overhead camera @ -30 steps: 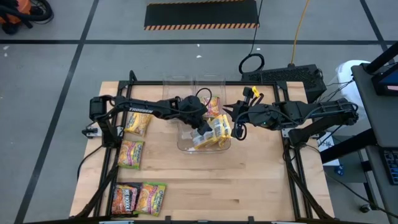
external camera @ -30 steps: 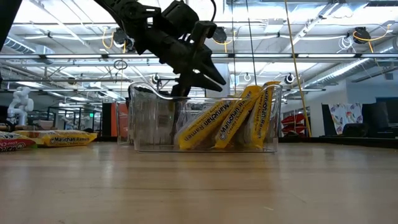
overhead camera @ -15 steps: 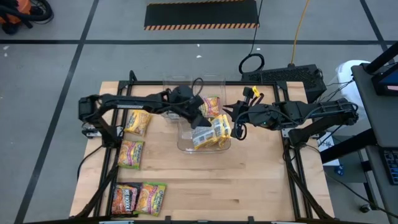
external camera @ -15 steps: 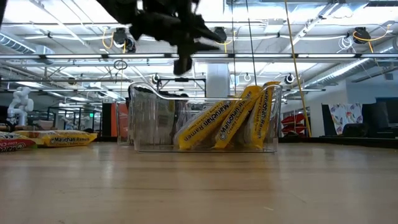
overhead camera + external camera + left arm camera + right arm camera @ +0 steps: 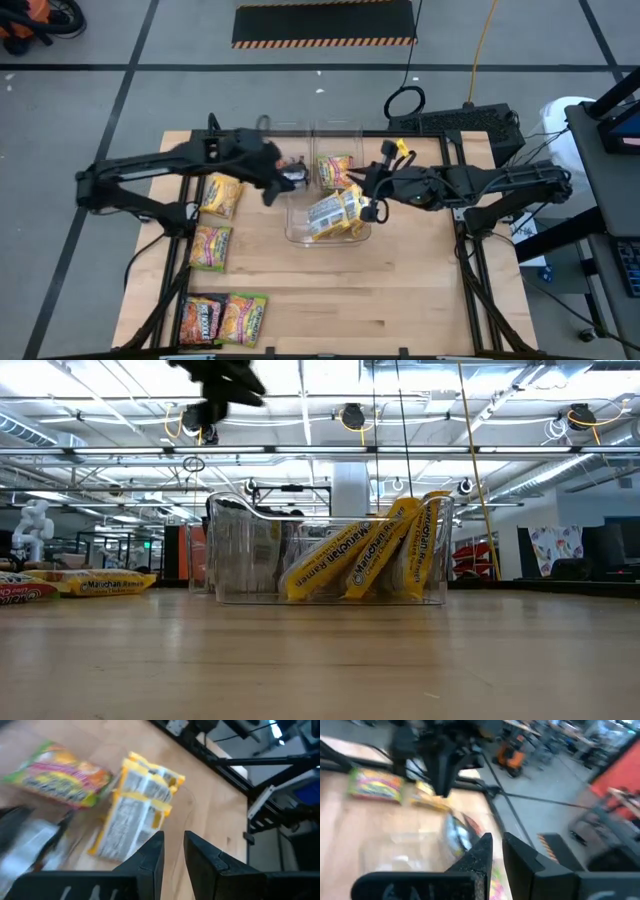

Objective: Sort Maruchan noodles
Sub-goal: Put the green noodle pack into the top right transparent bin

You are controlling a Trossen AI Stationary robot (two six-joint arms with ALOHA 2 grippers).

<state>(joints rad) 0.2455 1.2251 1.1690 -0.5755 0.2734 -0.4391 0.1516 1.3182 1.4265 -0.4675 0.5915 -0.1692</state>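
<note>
A clear bin [image 5: 297,234] [image 5: 232,555] stands mid-table. Several yellow Maruchan packets [image 5: 336,212] [image 5: 352,558] lean on edge against its right wall. A second clear bin [image 5: 300,130] behind it holds a lime-green packet [image 5: 336,170]. On the table's left lie a yellow packet [image 5: 220,195], a lime-green one [image 5: 210,247], a dark one [image 5: 200,320] and another lime-green one [image 5: 246,318]. My left gripper [image 5: 290,176] [image 5: 173,837] hangs high over the bin's left far corner, empty, its fingers a narrow gap apart. My right gripper [image 5: 366,200] [image 5: 497,840] is moving, barely open, at the bin's right side.
The dark frame rails run along the table's left, right and far edges. Bare wood stretches from the bins to the near edge, right of the two near-left packets. Cables and a black box lie beyond the far right corner.
My left gripper has risen out of the near bin and swung toward the table's left, leaving the low view's middle for its top left. The yellow packets stay leaning in the bin.
</note>
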